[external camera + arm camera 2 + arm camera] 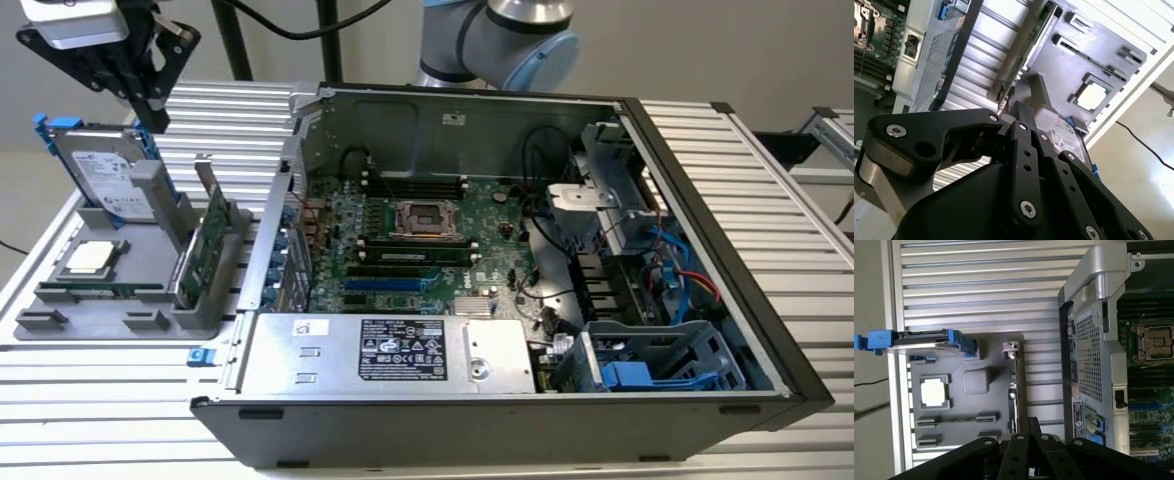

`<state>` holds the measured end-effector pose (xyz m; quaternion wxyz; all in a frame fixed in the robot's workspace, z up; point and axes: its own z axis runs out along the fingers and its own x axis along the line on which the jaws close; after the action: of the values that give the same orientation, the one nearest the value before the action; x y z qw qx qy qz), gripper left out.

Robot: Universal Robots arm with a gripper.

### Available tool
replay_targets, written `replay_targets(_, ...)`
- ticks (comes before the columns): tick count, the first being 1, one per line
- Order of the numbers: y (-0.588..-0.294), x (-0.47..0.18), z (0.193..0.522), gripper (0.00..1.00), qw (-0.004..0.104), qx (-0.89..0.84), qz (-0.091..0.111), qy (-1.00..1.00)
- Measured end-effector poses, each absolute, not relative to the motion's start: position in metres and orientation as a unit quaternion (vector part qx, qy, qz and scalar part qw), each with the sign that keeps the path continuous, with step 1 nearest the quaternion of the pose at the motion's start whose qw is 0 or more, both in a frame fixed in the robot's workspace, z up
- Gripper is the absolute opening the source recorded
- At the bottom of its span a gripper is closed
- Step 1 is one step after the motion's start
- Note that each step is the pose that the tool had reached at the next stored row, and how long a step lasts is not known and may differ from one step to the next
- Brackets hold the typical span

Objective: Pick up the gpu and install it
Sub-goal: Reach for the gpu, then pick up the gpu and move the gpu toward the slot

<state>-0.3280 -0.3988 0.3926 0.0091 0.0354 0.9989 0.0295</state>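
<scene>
– Gpu [215,243] where?
– Upright on edge in grey tray [94,325] slot, on tray's side nearest case [400,440]. Gripper [152,112] over tray's end w/ hard drive [110,178], fingers [1021,120] pressed together, holding nothing.
– Handling?
– Prob light, stiff, fragile. Grab bare top edge, avoid chips. Case wall just beside tray, so tight sideways; free room above tray.

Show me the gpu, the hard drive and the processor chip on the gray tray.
gpu [214,240], exterior view, green board face.
hard drive [104,178], exterior view, labelled silver face.
processor chip [87,258], exterior view, metal lid.
</scene>
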Motion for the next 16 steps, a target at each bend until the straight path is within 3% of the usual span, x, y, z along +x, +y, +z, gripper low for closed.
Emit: replay_targets(16,-0.399,-0.342,0.393,0.0,0.009,0.035,0.03,0.999)
